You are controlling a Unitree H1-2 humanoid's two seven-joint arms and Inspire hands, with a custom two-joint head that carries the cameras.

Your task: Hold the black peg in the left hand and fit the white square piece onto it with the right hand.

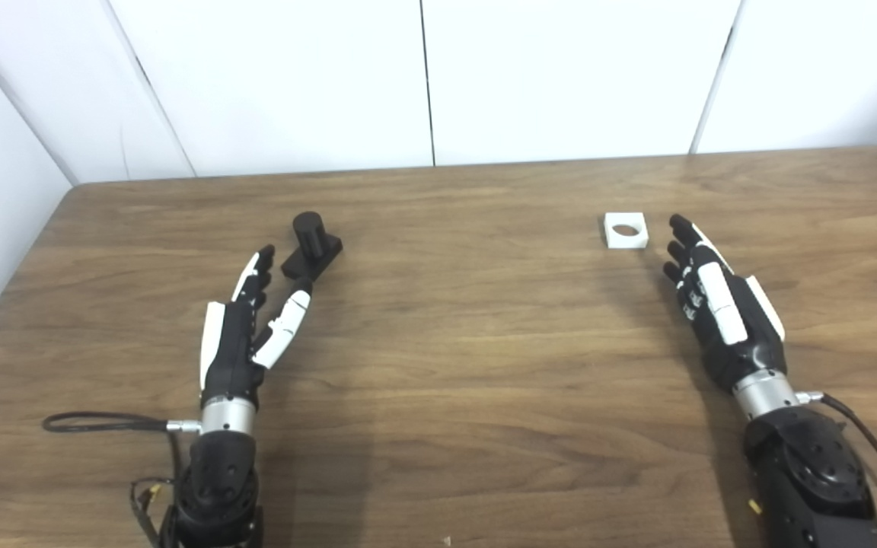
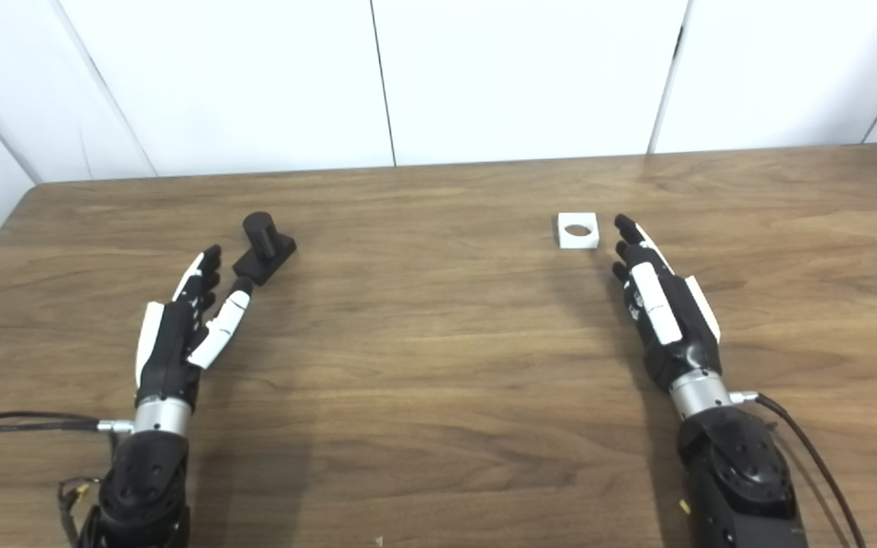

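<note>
Black peg [image 1: 312, 243], standing upright on its dark base on the wooden table [image 1: 469, 342], just past the tips of the left hand [image 1: 244, 331]. Short cylinder on top, flat block beneath, block turned at an angle to the table's edge. Left hand's fingers [image 1: 256, 274] stretched out and spread, thumb angled toward the peg's base, thumb tip just beside the base; cannot tell whether touching. Nothing grasped there. White square piece [image 1: 626, 230], flat on the table with its round hole facing up, just beyond and to the inner side of the right hand's fingertips [image 1: 680, 225], apart from them. Right hand [image 1: 720, 304] likewise released, fingers extended close together, holding nothing. Both hands well apart from each other, peg and piece well apart too. White panelled wall [image 1: 423, 76] behind the far edge.

From the right eye: same layout, shifted leftward. Peg [image 2: 263, 247] ahead of the left hand's [image 2: 180, 331] thumb tip, fingers open and pointing past the peg's outer side. Square piece [image 2: 578, 230] near the right hand's [image 2: 663, 308] fingertips, on their inner side, a narrow strip of table visible between. Black cable [image 2: 27, 420] trailing from the left wrist, another from the right wrist.
</note>
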